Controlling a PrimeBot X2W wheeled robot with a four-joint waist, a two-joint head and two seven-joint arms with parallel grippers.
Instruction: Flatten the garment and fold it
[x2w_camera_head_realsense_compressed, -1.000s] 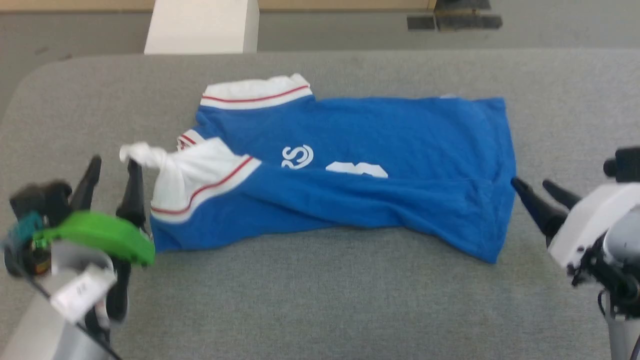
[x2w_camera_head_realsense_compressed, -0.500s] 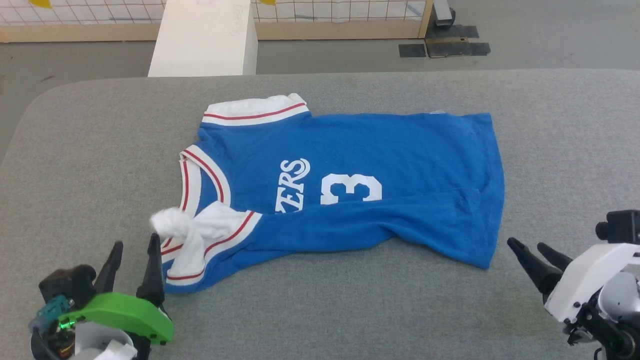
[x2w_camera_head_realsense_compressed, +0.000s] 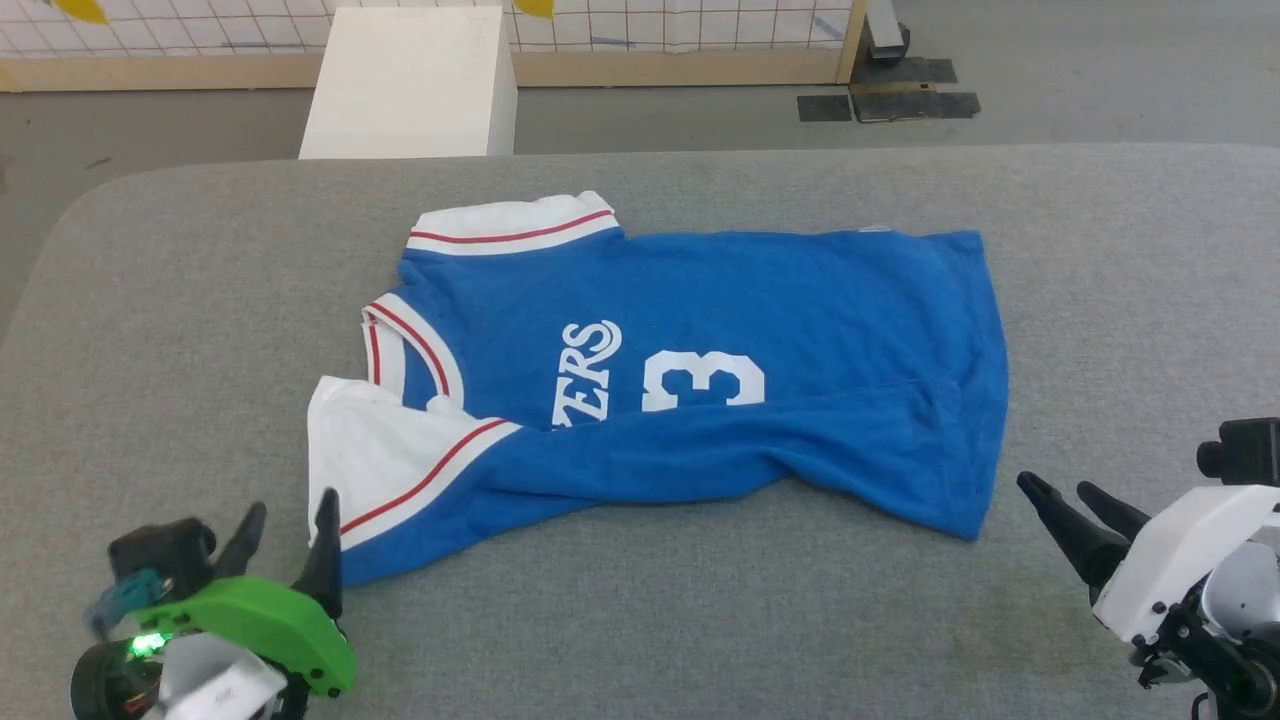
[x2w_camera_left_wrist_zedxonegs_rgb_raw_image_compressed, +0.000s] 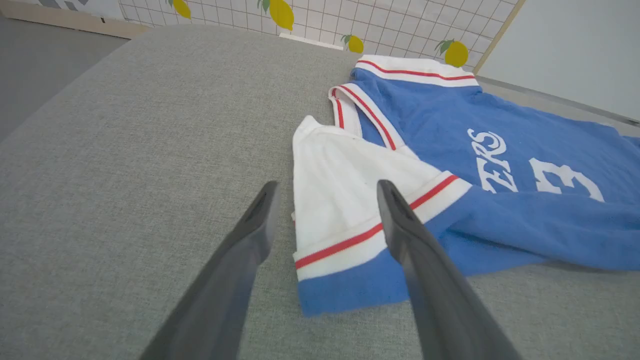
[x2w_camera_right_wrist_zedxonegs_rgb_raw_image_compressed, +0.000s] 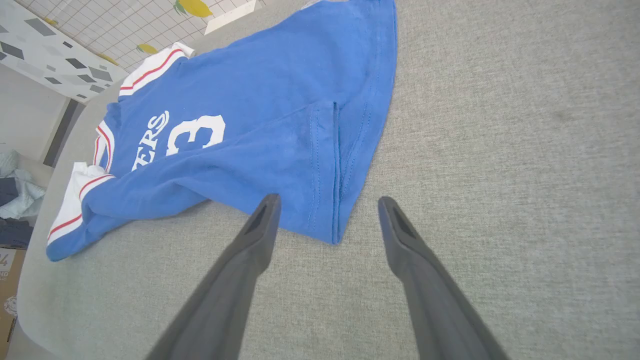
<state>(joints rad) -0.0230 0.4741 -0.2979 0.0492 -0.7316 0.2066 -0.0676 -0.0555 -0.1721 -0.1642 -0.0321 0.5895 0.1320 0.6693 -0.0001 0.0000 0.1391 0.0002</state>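
garment (x2w_camera_head_realsense_compressed: 800, 300): on the table (x2w_camera_head_realsense_compressed: 700, 620), collar to the left, hem to the right
near side (x2w_camera_head_realsense_compressed: 750, 450): folded over onto its front
left gripper (x2w_camera_head_realsense_compressed: 292, 505): just before the near sleeve (x2w_camera_head_realsense_compressed: 380, 460)
right gripper (x2w_camera_head_realsense_compressed: 1055, 485): right of the hem's near corner
block (x2w_camera_head_realsense_compressed: 410, 85): behind the table's left half

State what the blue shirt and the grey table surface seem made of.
Garment: soft matte knit, probably cotton jersey; it drapes limply, with stitched hems. Table: grey woven fabric covering, matte; fine weave shows in the wrist views.
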